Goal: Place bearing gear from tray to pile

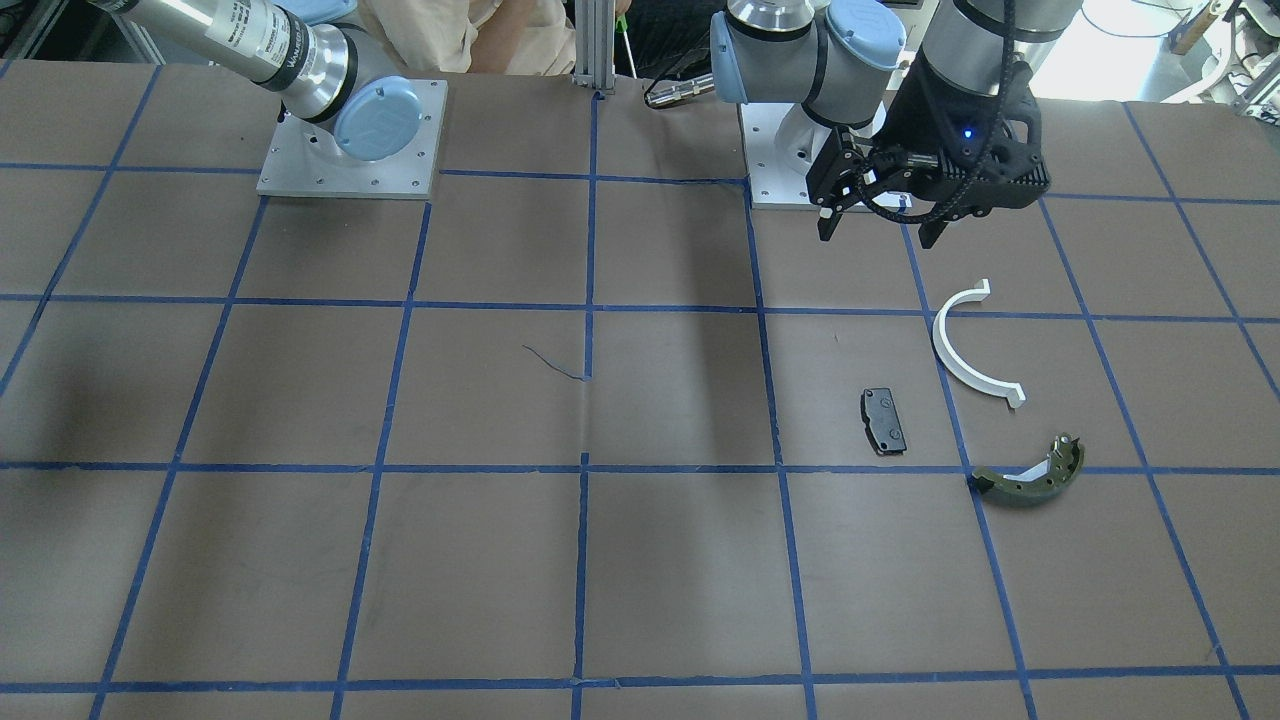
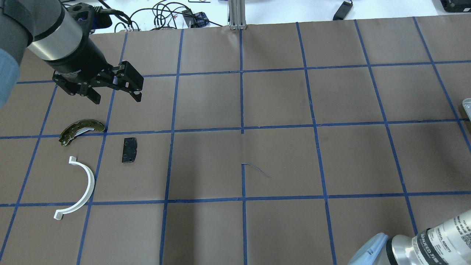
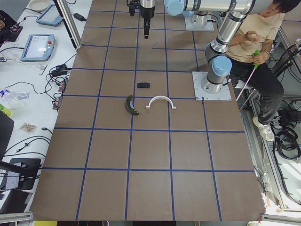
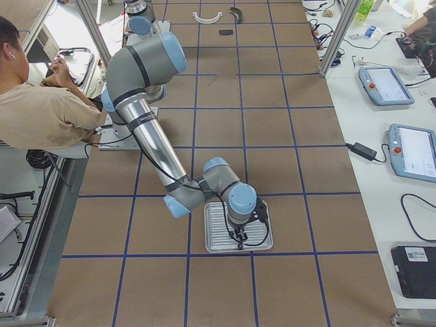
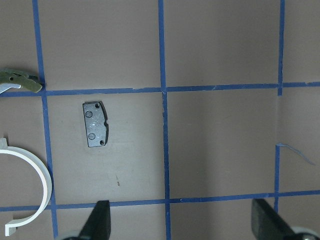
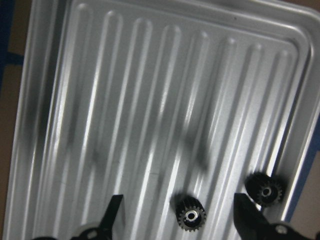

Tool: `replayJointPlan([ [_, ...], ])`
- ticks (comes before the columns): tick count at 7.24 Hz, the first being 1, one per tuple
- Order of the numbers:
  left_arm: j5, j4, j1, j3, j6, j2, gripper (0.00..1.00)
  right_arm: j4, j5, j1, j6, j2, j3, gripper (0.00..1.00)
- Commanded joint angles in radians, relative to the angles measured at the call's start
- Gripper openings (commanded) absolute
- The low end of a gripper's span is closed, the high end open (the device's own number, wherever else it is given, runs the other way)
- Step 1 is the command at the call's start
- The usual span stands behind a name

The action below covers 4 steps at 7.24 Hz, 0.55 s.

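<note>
Right gripper (image 6: 180,212) spread wide over a gear (image 6: 190,218) in the tray (image 6: 150,75); left gripper (image 2: 116,98) hangs released near the pile (image 2: 129,150).

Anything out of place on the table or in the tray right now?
Nothing serious. The one oddity is a thin blue stray line curling off a tape end near the table's middle. One gear and another gear lie in the tray.
</note>
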Motion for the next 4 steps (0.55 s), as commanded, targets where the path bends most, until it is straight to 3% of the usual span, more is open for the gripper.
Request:
replayJointPlan([
  [1,0.0,0.0,-0.001,-0.001,0.001,0.002,1.0,-0.017,-0.003,0.001,0.003,0.028,-0.008,0.76],
  [4,0.0,0.0,0.002,-0.001,0.001,0.005,1.0,-0.008,-0.02,-0.001,0.003,0.03,-0.005,0.69],
])
